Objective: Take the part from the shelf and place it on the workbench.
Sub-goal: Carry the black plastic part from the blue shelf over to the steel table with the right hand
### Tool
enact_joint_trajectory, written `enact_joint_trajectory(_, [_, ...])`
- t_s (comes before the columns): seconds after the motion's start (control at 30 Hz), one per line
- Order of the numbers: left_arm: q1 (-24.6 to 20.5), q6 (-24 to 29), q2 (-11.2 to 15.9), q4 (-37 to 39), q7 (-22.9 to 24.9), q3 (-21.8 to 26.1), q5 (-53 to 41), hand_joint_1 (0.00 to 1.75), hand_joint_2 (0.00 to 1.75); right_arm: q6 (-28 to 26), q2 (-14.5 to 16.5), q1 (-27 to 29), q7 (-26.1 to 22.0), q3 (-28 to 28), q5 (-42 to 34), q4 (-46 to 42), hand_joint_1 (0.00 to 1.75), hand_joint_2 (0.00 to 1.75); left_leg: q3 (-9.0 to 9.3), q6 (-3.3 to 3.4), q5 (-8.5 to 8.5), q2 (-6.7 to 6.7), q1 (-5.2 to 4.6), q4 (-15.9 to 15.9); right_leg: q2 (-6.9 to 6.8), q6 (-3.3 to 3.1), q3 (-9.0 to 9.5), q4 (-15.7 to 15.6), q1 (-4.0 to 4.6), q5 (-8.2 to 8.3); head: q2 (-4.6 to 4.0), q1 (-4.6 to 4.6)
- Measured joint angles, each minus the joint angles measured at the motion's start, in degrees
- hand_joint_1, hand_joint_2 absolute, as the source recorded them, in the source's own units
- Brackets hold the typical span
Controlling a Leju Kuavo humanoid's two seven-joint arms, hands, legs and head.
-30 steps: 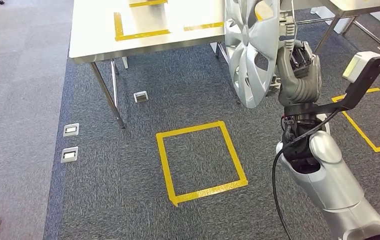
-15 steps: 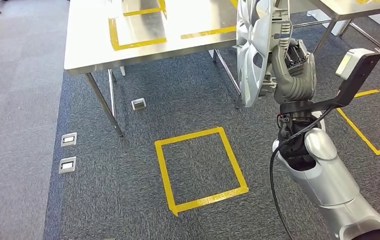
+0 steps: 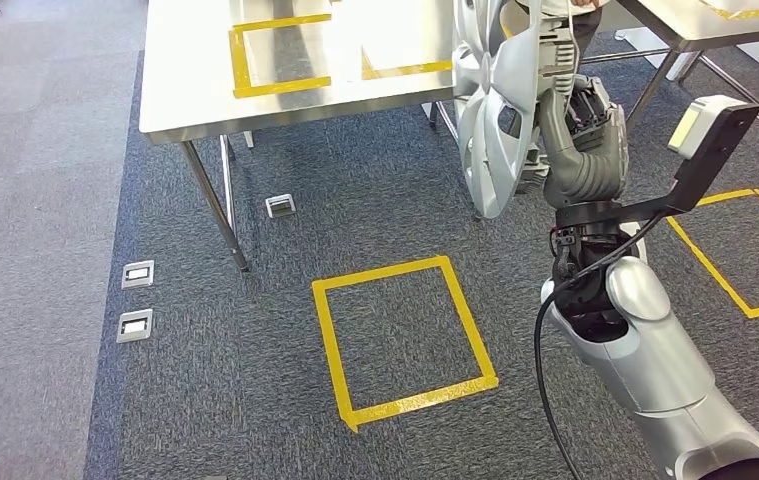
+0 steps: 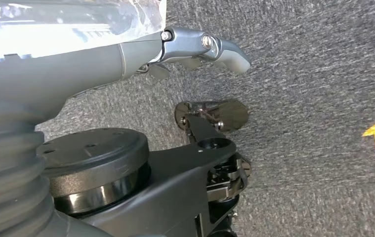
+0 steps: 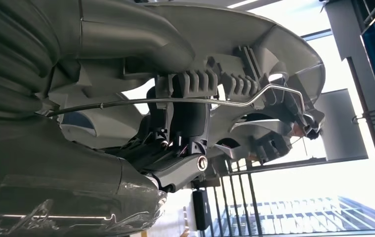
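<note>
Head view: my right hand grips the part, a silver wheel cover, by its rim, holding it upright on edge in the air just off the near right corner of the workbench. Not on the bench yet; it hangs over carpet beside the table leg. Yellow tape squares mark the bench top and one yellow square sits on the floor in front of me.

Handling guess: thin moulded plastic, light for its size, stiff across the spokes but likely to flex at the rim; painted face looks slick. Rim grip with fingers hooked behind works; a wide disc held at one edge will want to swing, so lay it down flat, slow.

Right wrist view gives what the head view can't: the back of the part, ribbed clips and a wire retaining ring, with my dark fingers clamped in behind the rim.

Left wrist view: my left hand hangs over the carpet, holding nothing as far as I can see; fingers in sight, spread open.
</note>
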Motion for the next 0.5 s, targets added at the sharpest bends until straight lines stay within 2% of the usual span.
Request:
enact_joint_trajectory(0.07, [-0.04, -0.07, -0.03, -0.01, -0.01, 0.0, 0.0, 0.0, 1.75, 0.03, 0.03, -0.19, 0.02, -0.02, 0.01, -0.01, 1.75, 1.75, 0.57, 0.42, 0.13, 0.07, 0.45, -0.61, 0.06, 0.21, -0.66, 1.77, 0.05, -1.11, 0.0, 0.1])
enact_joint_trajectory(0.1, [-0.07, -0.09, -0.06, -0.02, -0.01, 0.0, 0.0, 0.0, 1.75, 0.02, 0.03, -0.31, 0.06, -0.03, 0.03, -0.02, 1.75, 1.75, 0.88, 0.58, 0.13, 0.11, 0.66, -0.83, 0.09, 0.26, -1.86, 4.32, 0.06, -2.35, 0.0, 0.2])
enact_joint_trajectory(0.17, [-0.09, -0.13, -0.08, -0.02, -0.02, 0.0, 0.01, 0.0, 1.75, 0.01, 0.03, -0.5, 0.18, 0.01, 0.07, -0.01, 1.75, 1.75, 1.22, 0.69, -0.11, 0.13, 0.75, -0.85, 0.11, 0.35, -5.66, 11.6, 0.03, -5.2, 0.0, 0.34])
enact_joint_trajectory(0.2, [-0.06, -0.15, -0.09, -0.02, -0.02, 0.0, 0.01, 0.0, 1.75, 0.0, 0.03, -0.51, 0.25, 0.03, 0.09, 0.01, 1.75, 1.75, 1.44, 0.63, -0.3, 0.12, 0.79, -0.83, 0.11, 0.43, -7.38, 14.48, -0.03, -5.77, 0.0, 0.37])
enact_joint_trajectory(0.23, [-0.02, -0.17, -0.1, -0.02, -0.02, 0.0, 0.01, 0.0, 1.75, 0.01, 0.03, -0.5, 0.31, 0.06, 0.09, 0.02, 1.75, 1.75, 1.7, 0.48, -0.55, 0.07, 0.86, -0.8, 0.1, 0.49, -8.29, 15.55, -0.09, -5.26, 0.0, 0.4])
enact_joint_trajectory(0.27, [0.01, -0.19, -0.11, -0.02, -0.02, 0.0, 0.01, 0.0, 1.75, 0.01, 0.03, -0.5, 0.36, 0.07, 0.09, 0.02, 1.75, 1.75, 2.03, 0.23, -0.86, 0.0, 0.98, -0.73, 0.1, 0.54, -8.21, 14.46, -0.16, -3.61, 0.0, 0.44])
enact_joint_trajectory(0.33, [0.01, -0.2, -0.11, -0.02, -0.02, 0.0, 0.03, 0.0, 1.75, 0.03, 0.04, -0.51, 0.45, 0.08, 0.09, 0.04, 1.75, 1.75, 2.71, -0.51, -1.68, -0.16, 1.26, -0.43, 0.12, 0.65, -5.93, 8.09, -0.29, 0.79, 0.0, 0.47])
enact_joint_trajectory(0.37, [-0.02, -0.21, -0.1, -0.02, -0.01, 0.0, 0.06, 0.0, 1.75, 0.05, 0.04, -0.52, 0.47, 0.12, 0.09, 0.05, 1.75, 1.75, 2.86, -0.97, -2.11, -0.21, 1.28, -0.13, 0.2, 0.57, -4.66, 5.06, -0.25, 2.04, 0.01, 0.5])
enact_joint_trajectory(0.4, [-0.05, -0.21, -0.08, -0.02, -0.01, 0.0, 0.1, 0.0, 1.75, 0.11, 0.05, -0.51, 0.49, 0.18, 0.09, 0.05, 1.75, 1.75, 2.91, -1.41, -2.4, -0.24, 1.25, 0.07, 0.27, 0.27, -3.85, 3.23, -0.16, 2.36, 0.01, 0.47])
enact_joint_trajectory(0.5, [-0.09, -0.21, -0.08, -0.02, 0.0, 0.0, 0.19, 0.0, 1.75, 0.19, 0.07, -0.51, 0.58, 0.33, 0.09, 0.04, 1.75, 1.75, 2.95, -2.42, -2.83, -0.27, 1.18, 0.07, 0.35, -1.22, -3.36, 2.47, 0.05, 1.23, 0.01, 0.28])
